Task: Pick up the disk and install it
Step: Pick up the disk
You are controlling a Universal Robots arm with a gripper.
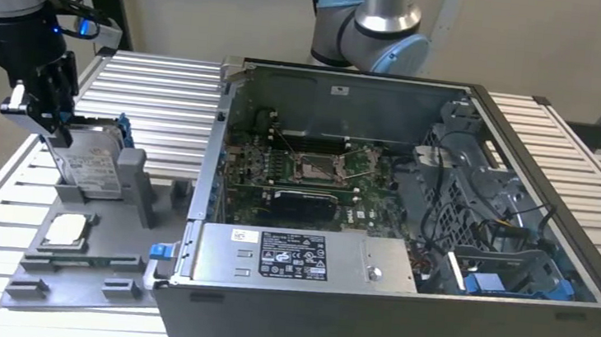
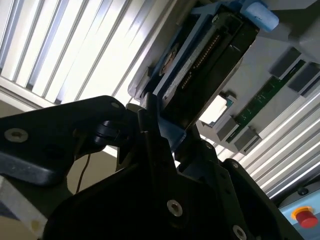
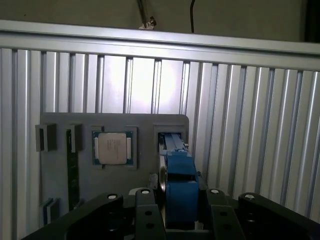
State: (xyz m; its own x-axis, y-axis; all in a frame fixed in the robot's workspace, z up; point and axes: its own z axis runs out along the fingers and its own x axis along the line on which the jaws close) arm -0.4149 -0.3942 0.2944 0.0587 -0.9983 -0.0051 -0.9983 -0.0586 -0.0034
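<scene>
Your disk (image 1: 97, 164) is a flat silver-grey hard drive with a white printed label on its broad face and a blue plastic carrier frame along its edges. It stands upright on its edge in a slot of the grey fixture tray (image 1: 91, 282), at the exterior view's left, well apart from the open computer case (image 1: 373, 329). In the first wrist view you look straight down on its upper edge, where the blue frame (image 3: 179, 182) runs between the 2 fingers. The second wrist view shows the drive's dark underside (image 2: 212, 55) and a row of connector pins.

The arm comes down from the upper corner of the exterior view's left, its wrist pointing downward over the tray. The gripper (image 1: 49, 123) sits at the top end of the disk, with 1 finger on each broad face. Its jaws are drawn in narrow and clamp that upper edge, as you can see in both wrist views (image 3: 180, 202) (image 2: 161, 126). The drive's lower end sits in the slot.

1 square silver processor chip (image 1: 65, 230) lies flat in its own recess just beside the drive's slot.
</scene>
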